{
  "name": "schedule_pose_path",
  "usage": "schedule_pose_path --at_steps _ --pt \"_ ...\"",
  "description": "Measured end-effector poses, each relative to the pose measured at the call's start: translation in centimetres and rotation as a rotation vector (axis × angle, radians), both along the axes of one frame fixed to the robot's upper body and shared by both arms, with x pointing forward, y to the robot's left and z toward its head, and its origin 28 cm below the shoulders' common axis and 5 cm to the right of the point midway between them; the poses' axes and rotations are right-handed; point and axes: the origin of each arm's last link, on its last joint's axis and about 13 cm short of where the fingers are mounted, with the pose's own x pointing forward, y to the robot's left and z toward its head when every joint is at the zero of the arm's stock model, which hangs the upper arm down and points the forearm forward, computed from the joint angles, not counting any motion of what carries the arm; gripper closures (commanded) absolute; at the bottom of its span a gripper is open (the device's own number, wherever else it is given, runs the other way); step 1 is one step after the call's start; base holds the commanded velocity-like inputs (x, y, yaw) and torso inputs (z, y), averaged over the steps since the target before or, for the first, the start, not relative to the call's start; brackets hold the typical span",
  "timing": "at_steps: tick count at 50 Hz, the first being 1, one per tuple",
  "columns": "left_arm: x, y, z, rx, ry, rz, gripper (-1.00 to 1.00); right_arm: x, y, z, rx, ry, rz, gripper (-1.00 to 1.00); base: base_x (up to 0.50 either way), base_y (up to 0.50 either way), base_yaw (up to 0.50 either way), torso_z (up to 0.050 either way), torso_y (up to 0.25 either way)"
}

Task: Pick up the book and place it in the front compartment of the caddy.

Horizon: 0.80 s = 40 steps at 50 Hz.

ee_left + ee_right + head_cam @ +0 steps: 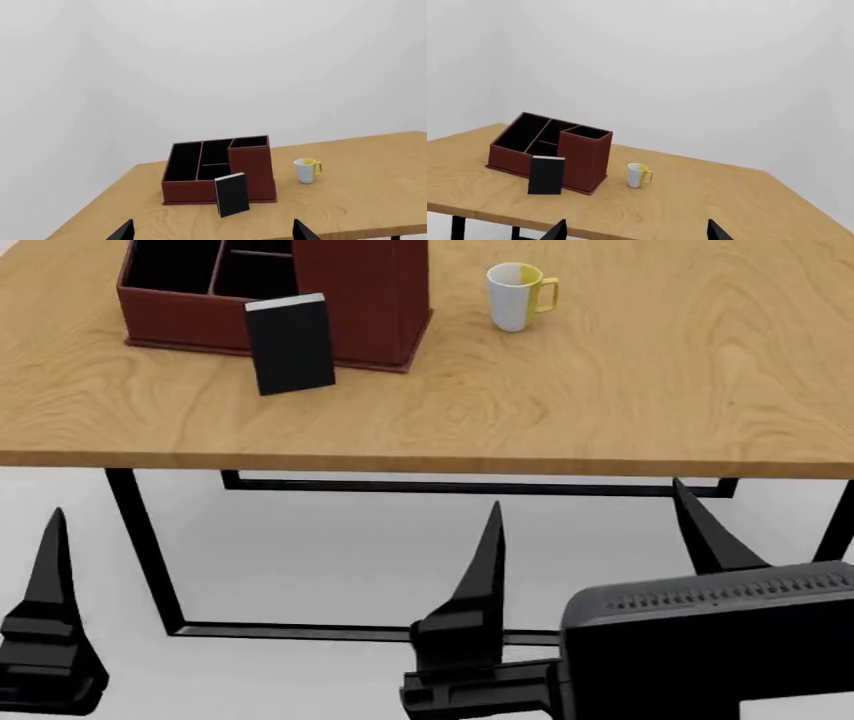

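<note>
Well ahead of both open, empty grippers, left and right, the upright book standing in front of the caddy looks stiff, light and slick-covered, best pinched across its thin top edge.

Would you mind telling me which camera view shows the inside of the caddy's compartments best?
The left wrist view: the caddy is seen with its black-lined sections and dividers open to the camera. The right wrist view shows the same interior from an angle, smaller. The head view cuts the caddy off at the picture's upper edge, so only part of the sections shows.
</note>
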Motion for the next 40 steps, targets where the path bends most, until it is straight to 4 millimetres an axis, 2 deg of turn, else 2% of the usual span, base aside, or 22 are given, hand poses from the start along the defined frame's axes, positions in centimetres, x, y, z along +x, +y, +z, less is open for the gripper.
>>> schedule_pose_path --at_steps 40 --pt "-0.71 0.11 0.31 0.013 0.009 0.012 -1.00 -0.67 -0.32 0.02 -0.024 0.003 -0.024 -1.00 0.00 0.50 0.00 0.000 0.000"
